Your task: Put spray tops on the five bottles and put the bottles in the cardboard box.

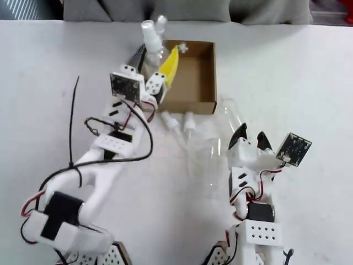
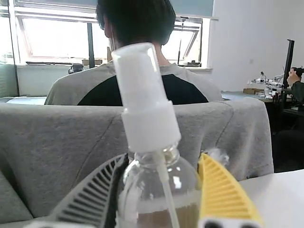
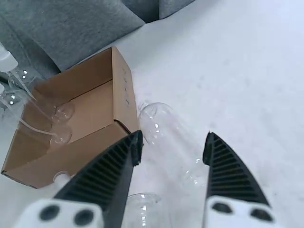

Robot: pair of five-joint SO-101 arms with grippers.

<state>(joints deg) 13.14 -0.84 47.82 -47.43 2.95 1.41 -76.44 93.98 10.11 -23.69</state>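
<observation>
Left arm (image 1: 110, 149) stretched to box (image 1: 201, 72) edge — jaws clamp upright bottle (image 2: 156, 187).

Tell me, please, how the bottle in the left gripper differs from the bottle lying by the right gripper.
The held bottle stands upright, clamped in the left gripper and wearing a white spray top; the lying bottle rests on its side on the table, ungripped by the open right gripper. Both are clear plastic.
</observation>
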